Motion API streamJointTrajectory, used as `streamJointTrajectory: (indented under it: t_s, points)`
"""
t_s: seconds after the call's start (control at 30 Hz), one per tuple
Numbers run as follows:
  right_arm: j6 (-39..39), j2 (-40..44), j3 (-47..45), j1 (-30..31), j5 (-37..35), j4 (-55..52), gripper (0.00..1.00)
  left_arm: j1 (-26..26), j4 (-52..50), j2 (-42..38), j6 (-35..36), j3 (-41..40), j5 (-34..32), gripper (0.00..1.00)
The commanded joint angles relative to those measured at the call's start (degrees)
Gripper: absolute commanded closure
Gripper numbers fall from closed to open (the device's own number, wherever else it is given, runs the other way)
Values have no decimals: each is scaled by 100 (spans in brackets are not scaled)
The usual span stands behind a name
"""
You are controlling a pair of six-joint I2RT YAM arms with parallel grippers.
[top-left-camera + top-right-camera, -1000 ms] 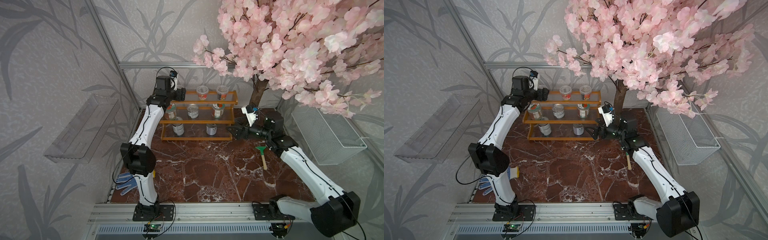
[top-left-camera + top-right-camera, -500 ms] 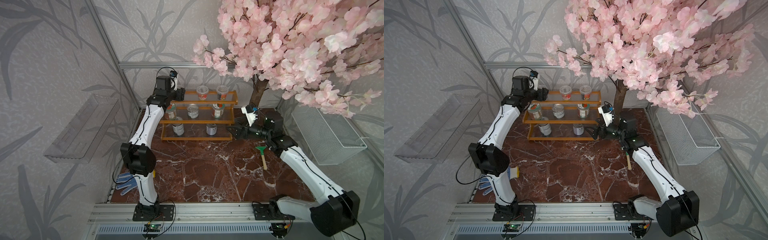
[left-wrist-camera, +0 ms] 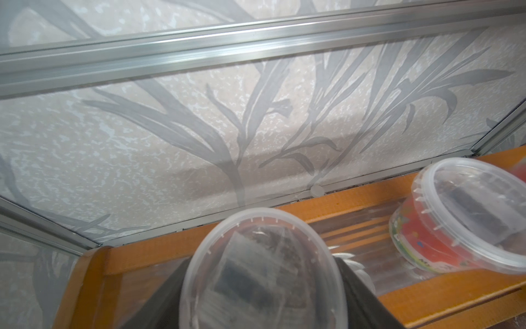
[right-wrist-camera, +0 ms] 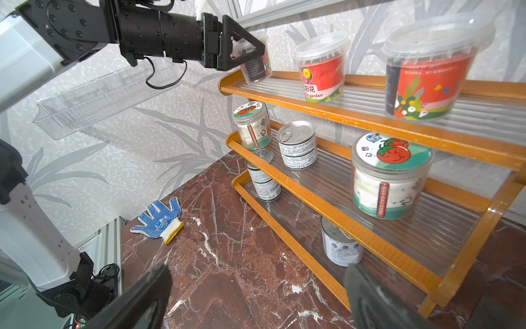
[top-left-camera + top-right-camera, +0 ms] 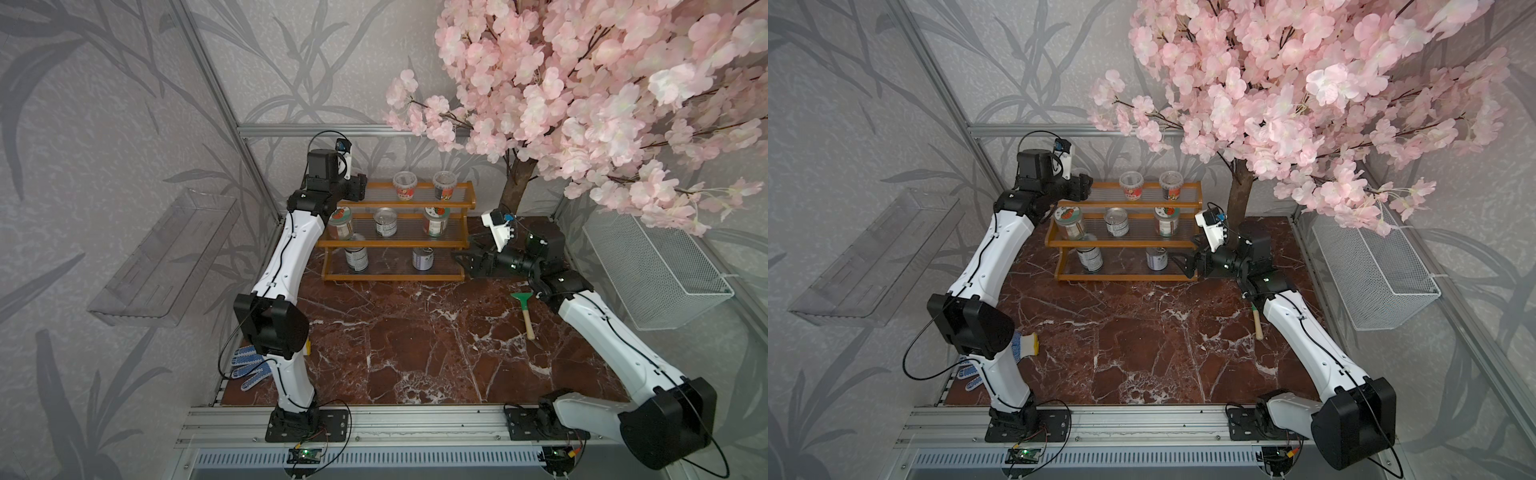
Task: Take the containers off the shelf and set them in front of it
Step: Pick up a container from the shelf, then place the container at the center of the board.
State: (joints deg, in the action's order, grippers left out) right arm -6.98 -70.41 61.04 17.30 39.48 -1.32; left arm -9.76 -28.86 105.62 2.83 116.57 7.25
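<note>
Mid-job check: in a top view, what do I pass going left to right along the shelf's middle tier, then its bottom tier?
Middle: left glass jar → centre tin can → right glass jar. Bottom: lower left tin can → lower right tin can.

Black left gripper (image 4: 252, 54) showing against grey leaf-patterned wallpaper (image 4: 142, 159), clear dark-labelled cup (image 4: 254, 69) between its jaws, red-labelled cup (image 4: 323, 71) beside it, shelf (image 4: 341, 118) glowing orange-brown
</note>
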Motion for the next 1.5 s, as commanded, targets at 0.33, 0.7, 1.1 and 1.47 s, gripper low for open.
streamJointTrajectory:
  t_s: [0.33, 0.7, 1.1, 1.47]
  points:
    - [-102, 219, -147, 50, -10, 568, 1, -891, -389, -1990, -323, -1574, -245, 30]
    - [68, 221, -188, 52, 143, 434, 1, -1745, 1604, -4249, -1212, -5589, -1144, 30]
    - [345, 258, -390, 124, 101, 264, 1, -2368, 3602, -4537, -1578, -8365, -2162, 28]
    - [600, 243, -460, 124, -11, 132, 1, -2522, 4520, -3871, -1956, -9293, -2703, 27]
